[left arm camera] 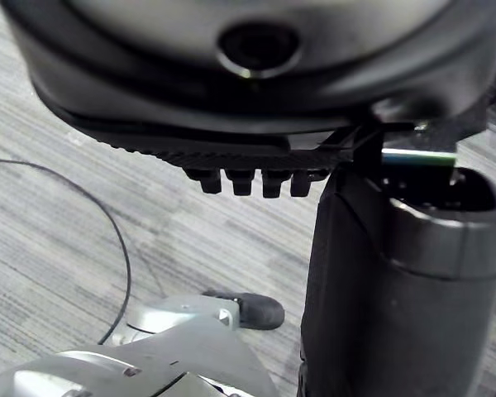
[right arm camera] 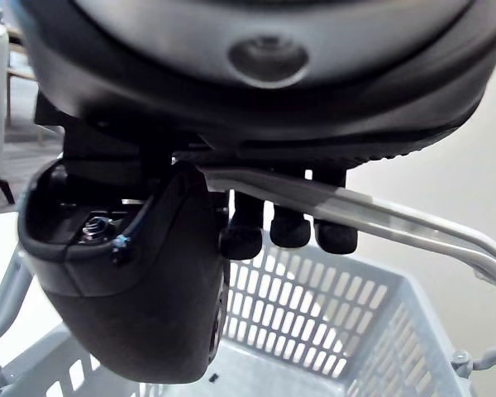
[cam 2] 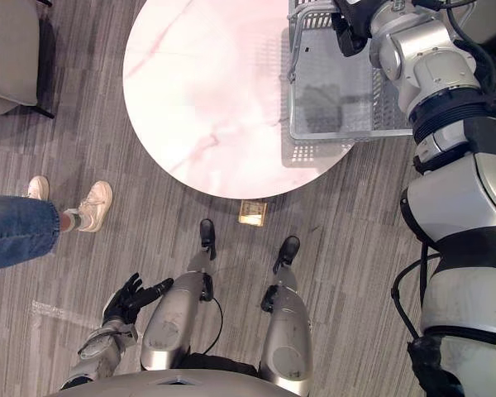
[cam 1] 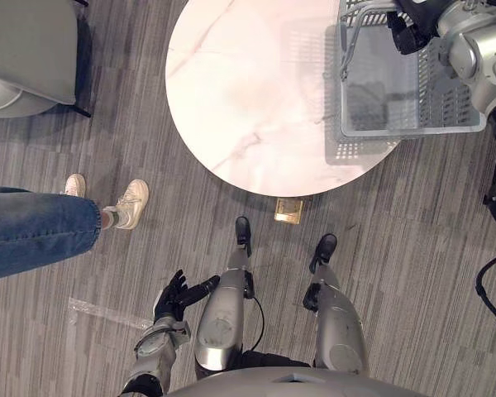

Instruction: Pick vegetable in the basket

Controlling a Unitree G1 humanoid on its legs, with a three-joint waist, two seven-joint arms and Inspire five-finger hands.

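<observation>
My right hand [cam 1: 409,29] is gripping the handle [right arm camera: 380,219] of the grey plastic basket [cam 1: 413,131] at two o'clock. The basket is jutting past the round marble table's [cam 1: 248,99] edge. My left hand [cam 1: 175,296] is hanging with loose, uncurled fingers at seven o'clock over the carpeted floor [cam 1: 397,248].

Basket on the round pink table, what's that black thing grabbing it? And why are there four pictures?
That black thing is a robot hand. The robot walks on two legs. Two pictures come from cameras in its head, looking down. The other two come from cameras on its wrists, very close to each robot hand. On the table sits one grey basket, at the edge. The right robot hand has its fingers curled round the basket's handle. The left robot hand hangs low by the robot's side, fingers relaxed, holding nothing. At the left is a person's leg in jeans.
</observation>
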